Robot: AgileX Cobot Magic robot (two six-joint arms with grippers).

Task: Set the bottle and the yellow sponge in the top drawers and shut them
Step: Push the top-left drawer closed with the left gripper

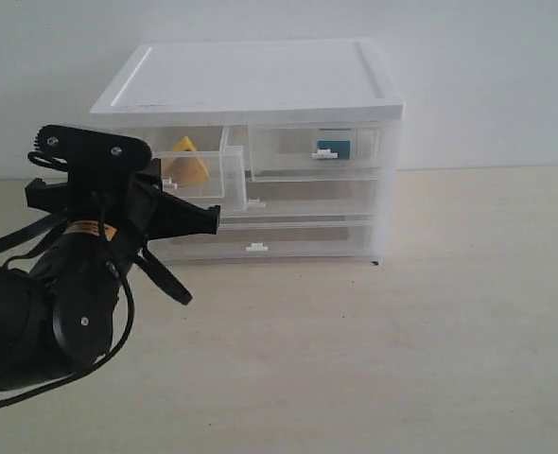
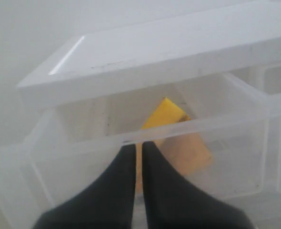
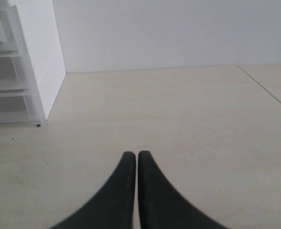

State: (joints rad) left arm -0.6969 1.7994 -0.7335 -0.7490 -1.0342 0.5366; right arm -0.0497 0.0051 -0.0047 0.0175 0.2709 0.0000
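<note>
So, left pincer [image 1: 211,219] is clenched, nothing between its tips. It sits right at the front wall of the left top drawer [image 1: 230,180], though I can't say for sure whether it's actually touching. That drawer sticks out of the cabinet [image 1: 260,76]. The sponge [image 1: 189,163] lies inside it, tilted up on an edge and leaning toward the back, just beyond the pincer with only the clear front wall between them. From the left wrist cam the sponge shows straight ahead, past the closed tips.

The bottle [image 1: 332,147] is in the right top drawer [image 1: 288,151] and I only see its teal part through the plastic. That drawer looks pushed in, or very nearly. It's well off to the side of the left pincer.

Right pincer [image 3: 133,155] is clenched too and empty. It hangs well above the bare table [image 3: 188,114], with the cabinet off to one side and well apart from it.
</note>
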